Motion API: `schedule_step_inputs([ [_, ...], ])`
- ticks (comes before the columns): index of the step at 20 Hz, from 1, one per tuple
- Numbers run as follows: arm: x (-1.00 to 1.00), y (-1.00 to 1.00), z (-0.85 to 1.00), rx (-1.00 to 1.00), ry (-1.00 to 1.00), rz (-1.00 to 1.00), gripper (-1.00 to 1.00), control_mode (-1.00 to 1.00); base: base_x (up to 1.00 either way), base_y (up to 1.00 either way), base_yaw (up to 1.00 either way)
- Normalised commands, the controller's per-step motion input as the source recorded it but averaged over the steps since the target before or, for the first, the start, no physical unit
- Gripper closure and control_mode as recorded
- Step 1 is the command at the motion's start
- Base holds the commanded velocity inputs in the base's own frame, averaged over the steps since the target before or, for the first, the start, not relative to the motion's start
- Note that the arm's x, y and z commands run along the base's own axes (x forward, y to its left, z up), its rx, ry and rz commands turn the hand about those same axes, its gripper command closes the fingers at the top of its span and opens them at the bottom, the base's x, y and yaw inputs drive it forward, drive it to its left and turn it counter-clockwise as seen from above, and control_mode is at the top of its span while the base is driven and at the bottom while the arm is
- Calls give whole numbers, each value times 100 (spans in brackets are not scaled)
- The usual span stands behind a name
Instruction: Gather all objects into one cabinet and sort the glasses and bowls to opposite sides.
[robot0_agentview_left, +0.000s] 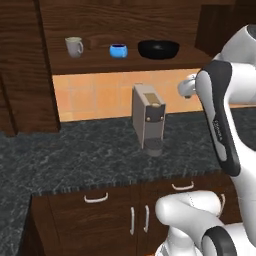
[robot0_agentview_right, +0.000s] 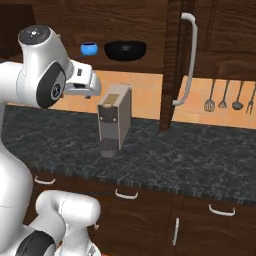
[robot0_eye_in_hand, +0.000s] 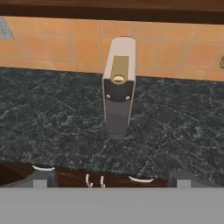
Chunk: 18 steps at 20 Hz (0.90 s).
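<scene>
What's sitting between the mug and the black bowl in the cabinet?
One small blue bowl sits between the mug and the black bowl, apart from both, as the left base view shows.

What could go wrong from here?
1. The coffee machine stands on the counter directly below the cabinet; the arm could clip it on a low swing.
2. The mug, blue bowl and black bowl sit near the shelf's front edge; a careless reach may push one off.
</scene>
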Motion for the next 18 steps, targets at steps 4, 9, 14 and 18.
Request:
schedule_step_inputs([
  [4,0,0,0,0,0,0,-100,100,-37,45,75],
  [9,0,0,0,0,0,0,-100,100,-14,25,100],
  [14,0,0,0,0,0,0,-100,100,-48,46,95],
  [18,0,0,0,0,0,0,-100,100,-37,69,84],
])
